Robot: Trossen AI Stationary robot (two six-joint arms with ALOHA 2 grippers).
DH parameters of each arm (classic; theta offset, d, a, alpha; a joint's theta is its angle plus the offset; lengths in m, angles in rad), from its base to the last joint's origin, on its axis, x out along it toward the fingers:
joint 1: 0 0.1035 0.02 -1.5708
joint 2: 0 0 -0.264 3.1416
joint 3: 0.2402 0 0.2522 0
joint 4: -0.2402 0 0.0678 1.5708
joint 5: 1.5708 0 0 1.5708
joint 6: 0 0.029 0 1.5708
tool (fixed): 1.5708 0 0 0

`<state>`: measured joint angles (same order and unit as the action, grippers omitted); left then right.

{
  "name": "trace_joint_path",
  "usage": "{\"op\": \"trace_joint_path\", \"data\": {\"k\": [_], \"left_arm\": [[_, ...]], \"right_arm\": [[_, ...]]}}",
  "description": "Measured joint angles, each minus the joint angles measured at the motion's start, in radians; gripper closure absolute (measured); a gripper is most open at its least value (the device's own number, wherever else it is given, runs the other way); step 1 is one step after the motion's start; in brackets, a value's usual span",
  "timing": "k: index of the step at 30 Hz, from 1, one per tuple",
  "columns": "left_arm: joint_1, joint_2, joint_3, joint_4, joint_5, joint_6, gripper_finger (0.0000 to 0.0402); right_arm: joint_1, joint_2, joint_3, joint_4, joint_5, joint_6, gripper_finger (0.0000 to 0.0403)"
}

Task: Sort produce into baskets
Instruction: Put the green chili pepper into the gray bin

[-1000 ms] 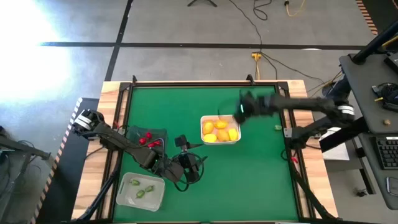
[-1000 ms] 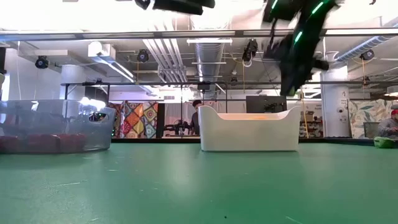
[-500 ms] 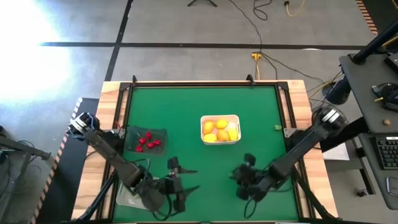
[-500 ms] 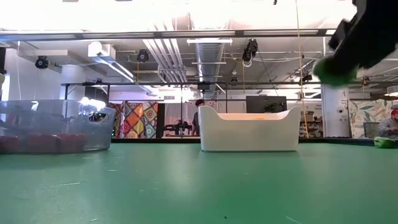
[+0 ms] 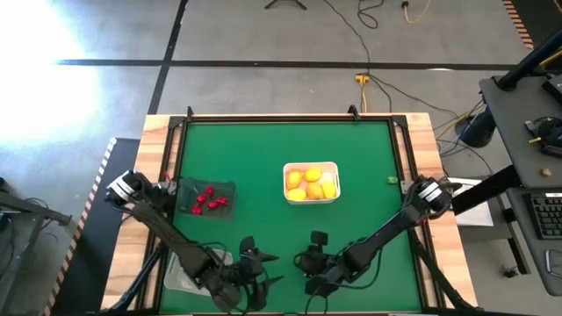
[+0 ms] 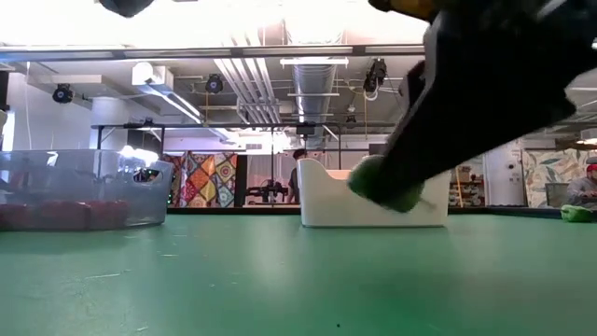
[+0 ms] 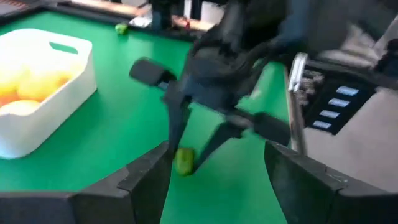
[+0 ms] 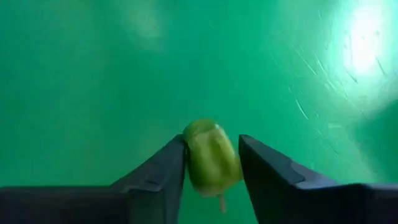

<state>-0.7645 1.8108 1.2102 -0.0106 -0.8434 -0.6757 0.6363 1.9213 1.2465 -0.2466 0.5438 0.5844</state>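
My right gripper point(image 5: 309, 269) hangs near the table's near edge, shut on a small green piece point(image 8: 211, 155). That piece also shows in the left wrist view point(image 7: 184, 160) and the low view point(image 6: 384, 183). My left gripper point(image 5: 263, 269) is open and empty just left of it, facing it. The white basket point(image 5: 335, 167) holds yellow-orange rounds point(image 5: 309, 184). The dark see-through basket point(image 5: 230, 188) holds red pieces point(image 5: 205, 198). The clear basket point(image 5: 178, 272) is mostly hidden under my left arm. My right gripper pinches the green piece by two opposite sides point(image 8: 194, 149) between its two fingers, at their free ends. The fingers point(image 7: 173, 118) come from above, pointing down. In the low view the piece hangs clear of the table.
Another small green piece point(image 5: 392, 180) lies at the table's right edge; it also shows in the left wrist view point(image 7: 121, 28). The two grippers are close together at the near middle. Black rails border the green mat point(image 5: 263, 149).
My right gripper has swung from beside the white basket toward the table's near edge, then a little left, carrying the green piece lower. My left gripper has moved toward the near edge.
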Motion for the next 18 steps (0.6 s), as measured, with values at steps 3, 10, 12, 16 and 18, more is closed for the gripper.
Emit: {"op": "trace_joint_path", "data": {"k": [3,10,12,16,18], "left_arm": [[0.017,0.034,0.002,0.003,-0.001,-0.014,0.0152],[0.073,0.120,0.002,0.051,0.052,0.013,0.0124],[0.087,0.151,0.002,0.077,0.098,0.029,0.0123],[0.110,0.226,0.013,0.126,0.113,0.040,0.0122],[0.122,0.264,0.022,0.128,0.127,0.052,0.0122]], "right_arm": [[0.000,0.020,0.036,-0.018,-0.001,-0.011,0.0232],[0.001,0.004,0.054,-0.071,-0.049,-0.016,0.0155],[0.006,-0.027,0.054,-0.111,-0.089,0.005,0.0141],[0.039,-0.085,0.054,-0.221,-0.098,0.074,0.0122],[0.060,-0.106,0.054,-0.273,-0.094,0.106,0.0115]]}}
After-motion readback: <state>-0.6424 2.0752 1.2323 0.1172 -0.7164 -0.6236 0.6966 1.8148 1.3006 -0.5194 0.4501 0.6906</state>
